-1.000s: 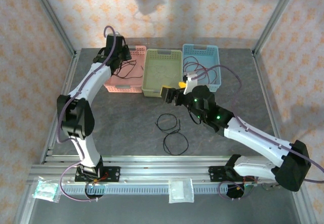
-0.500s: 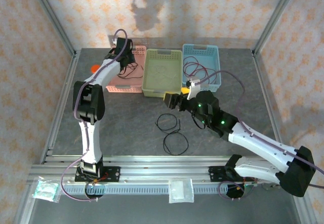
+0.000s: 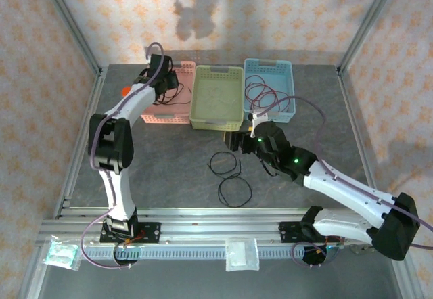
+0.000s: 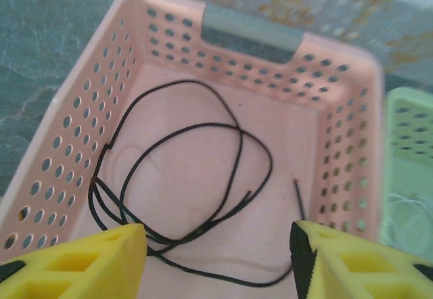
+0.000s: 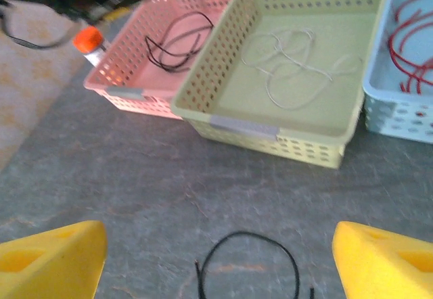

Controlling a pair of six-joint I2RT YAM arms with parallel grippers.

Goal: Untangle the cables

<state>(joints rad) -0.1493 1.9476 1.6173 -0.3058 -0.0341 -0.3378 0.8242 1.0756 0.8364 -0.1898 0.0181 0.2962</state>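
The left tool (image 4: 216, 248) is hanging with jaws spread, gripping nothing; directly beneath, a black cable (image 4: 241, 151) is lying loose in the pink basket (image 4: 81, 109). The right tool (image 5: 220, 255) is gaping empty too, hovering above the tabletop (image 5: 135, 177), black loops (image 5: 247, 233) lying just ahead of it. Picking those up is probably coming next, needing a descent and pinch. The green basket (image 5: 247, 128) beyond is blocking nothing.
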